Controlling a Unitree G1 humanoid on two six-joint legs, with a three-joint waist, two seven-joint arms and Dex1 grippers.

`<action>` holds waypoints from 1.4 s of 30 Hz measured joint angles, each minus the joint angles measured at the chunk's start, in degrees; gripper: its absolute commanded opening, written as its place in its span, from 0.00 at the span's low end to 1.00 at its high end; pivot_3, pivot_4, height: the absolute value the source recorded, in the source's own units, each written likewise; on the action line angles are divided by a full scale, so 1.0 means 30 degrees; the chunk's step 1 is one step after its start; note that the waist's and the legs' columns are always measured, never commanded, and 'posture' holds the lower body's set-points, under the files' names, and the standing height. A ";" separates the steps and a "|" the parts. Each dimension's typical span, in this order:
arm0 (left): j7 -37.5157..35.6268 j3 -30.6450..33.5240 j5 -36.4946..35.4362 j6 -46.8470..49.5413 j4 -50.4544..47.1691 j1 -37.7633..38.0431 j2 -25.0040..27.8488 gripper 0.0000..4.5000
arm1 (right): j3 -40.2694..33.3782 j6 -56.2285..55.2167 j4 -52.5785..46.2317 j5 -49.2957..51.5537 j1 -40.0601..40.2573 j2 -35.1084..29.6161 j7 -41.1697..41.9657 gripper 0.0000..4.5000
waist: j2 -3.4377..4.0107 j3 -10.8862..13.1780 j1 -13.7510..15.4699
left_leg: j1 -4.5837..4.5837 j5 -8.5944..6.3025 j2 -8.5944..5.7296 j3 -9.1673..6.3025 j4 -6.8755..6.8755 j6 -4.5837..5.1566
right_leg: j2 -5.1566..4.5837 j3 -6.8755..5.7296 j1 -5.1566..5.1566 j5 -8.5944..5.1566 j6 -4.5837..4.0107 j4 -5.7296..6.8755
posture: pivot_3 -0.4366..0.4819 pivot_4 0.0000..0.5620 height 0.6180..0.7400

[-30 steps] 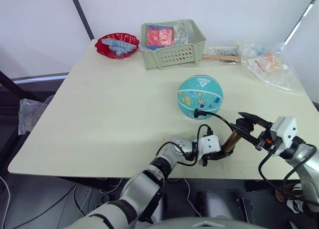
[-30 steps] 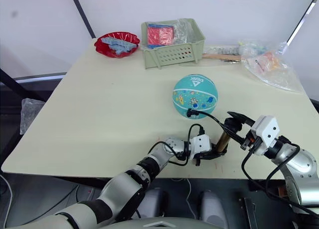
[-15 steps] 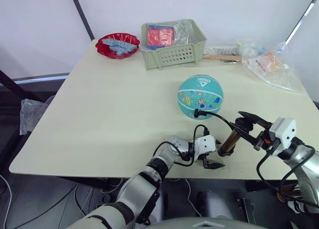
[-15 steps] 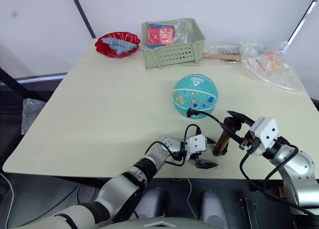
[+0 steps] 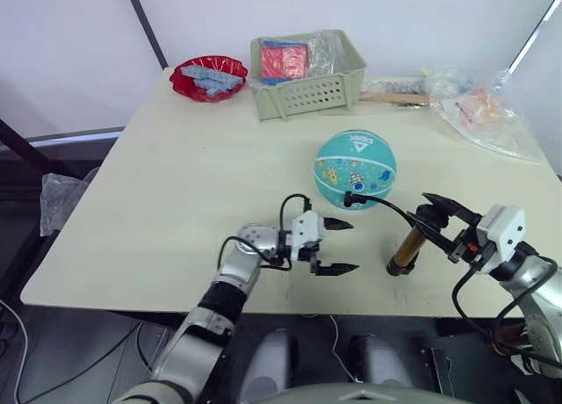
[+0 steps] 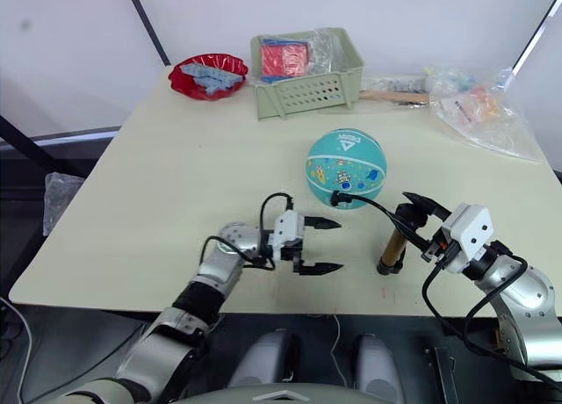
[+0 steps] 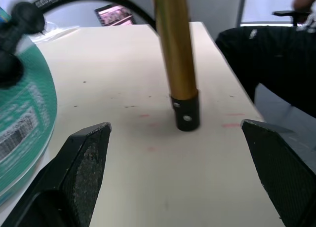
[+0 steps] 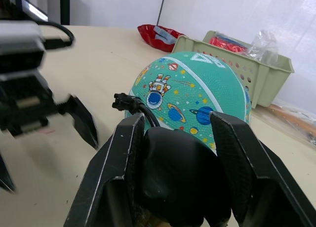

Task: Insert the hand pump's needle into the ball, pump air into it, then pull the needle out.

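Observation:
The teal ball [image 5: 356, 162] rests on the table right of centre. The hand pump [image 5: 406, 250], a gold cylinder, stands upright on the table to the ball's near right. My right gripper [image 5: 432, 216] is shut on its black top handle [image 8: 180, 177]. A black hose [image 5: 386, 209] arcs from the pump's base to the needle's black fitting [image 5: 349, 196] against the ball's near side; the pin itself is hidden. My left gripper [image 5: 349, 245] is open and holds nothing, to the left of the pump and apart from it. The left wrist view shows the pump's base [image 7: 186, 113] beyond the spread fingers [image 7: 84, 163].
A green basket [image 5: 307, 92] with red and clear packets and a red bowl [image 5: 207, 77] stand at the back of the table. Clear plastic bags [image 5: 479, 110] lie at the back right. The table's front edge [image 5: 351, 312] runs just below both grippers.
My left gripper has let go of the pump's lower body, opened wide and drawn back to the left. The right gripper keeps its hold on the handle and the pump still stands.

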 measured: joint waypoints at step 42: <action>-0.0884 0.3067 -0.5402 0.5453 -0.8127 0.3159 0.5279 1.00 | -0.3195 -0.0520 0.3391 -0.2089 -0.2985 -0.1216 -0.1474 0.35 | 0.0275 0.0296 -0.0040 | -0.0285 0.0061 -0.0021 0.0150 0.0018 -0.0077 | 0.0314 0.0172 -0.0376 0.0036 0.0076 0.0150 | 0.48 0.27 1.00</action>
